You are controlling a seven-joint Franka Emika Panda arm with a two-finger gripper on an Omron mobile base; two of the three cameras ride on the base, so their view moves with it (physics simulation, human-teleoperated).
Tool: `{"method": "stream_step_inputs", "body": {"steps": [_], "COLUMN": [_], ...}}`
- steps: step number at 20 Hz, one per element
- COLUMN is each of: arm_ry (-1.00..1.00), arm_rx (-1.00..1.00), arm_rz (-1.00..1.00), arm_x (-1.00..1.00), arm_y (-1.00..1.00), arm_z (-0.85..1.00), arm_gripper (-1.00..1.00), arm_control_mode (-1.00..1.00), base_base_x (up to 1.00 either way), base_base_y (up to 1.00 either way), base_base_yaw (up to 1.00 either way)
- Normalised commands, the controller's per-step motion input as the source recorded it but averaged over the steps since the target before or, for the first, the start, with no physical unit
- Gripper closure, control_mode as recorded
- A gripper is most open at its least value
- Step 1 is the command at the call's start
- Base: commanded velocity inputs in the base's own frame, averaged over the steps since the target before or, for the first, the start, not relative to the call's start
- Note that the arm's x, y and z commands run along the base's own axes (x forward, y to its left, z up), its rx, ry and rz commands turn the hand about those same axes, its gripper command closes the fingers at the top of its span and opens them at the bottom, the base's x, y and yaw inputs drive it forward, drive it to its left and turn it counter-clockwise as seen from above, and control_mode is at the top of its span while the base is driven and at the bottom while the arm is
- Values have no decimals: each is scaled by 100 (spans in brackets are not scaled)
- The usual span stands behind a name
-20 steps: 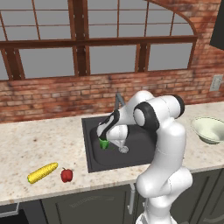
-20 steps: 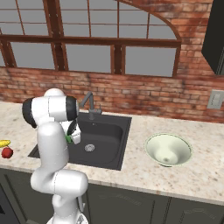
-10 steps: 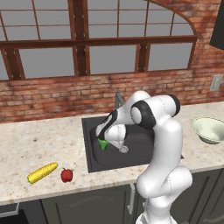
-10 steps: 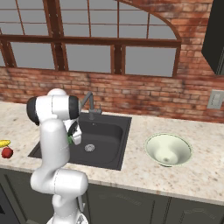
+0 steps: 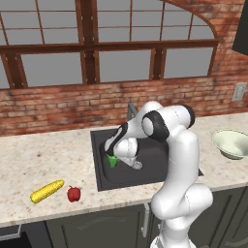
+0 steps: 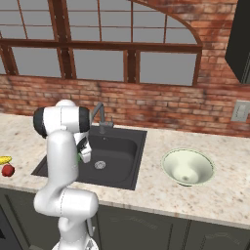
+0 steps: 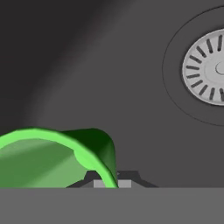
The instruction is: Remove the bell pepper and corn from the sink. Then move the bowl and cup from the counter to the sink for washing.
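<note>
My gripper [image 5: 116,156] is down inside the dark sink [image 5: 102,178], shut on the rim of the bright green cup [image 5: 113,161]. In the hand view the cup [image 7: 52,157] fills the lower left, its wall pinched at my gripper [image 7: 111,182], just above the sink floor [image 7: 87,65] and left of the silver drain [image 7: 208,65]. The yellow corn [image 5: 47,191] and the red bell pepper [image 5: 73,193] lie on the counter [image 5: 38,155] left of the sink. The pale bowl [image 6: 188,167] sits on the counter to the sink's right.
A grey faucet [image 6: 100,117] stands at the back edge of the sink, close behind my arm. A brick wall with windows runs along the back of the counter. An outlet [image 6: 241,111] is on the wall at the far right.
My hand has sunk slightly lower into the sink with the cup still in its grip. The corn, pepper and bowl have not moved.
</note>
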Motion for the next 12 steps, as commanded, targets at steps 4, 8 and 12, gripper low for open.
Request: {"method": "stream_step_inputs", "body": {"steps": [4,8,12], "arm_ry": [0,0,0], "arm_rx": [0,0,0], "arm_rz": [0,0,0], "arm_x": [7,7,4], "arm_y": [4,3,2], "arm_z": [-16,-15,-15], "arm_gripper": [100,100,100], "arm_control_mode": [-100,-100,-100], "base_base_x": [0,0,0], "base_base_y": [0,0,0], "base_base_yaw": [0,0,0]}}
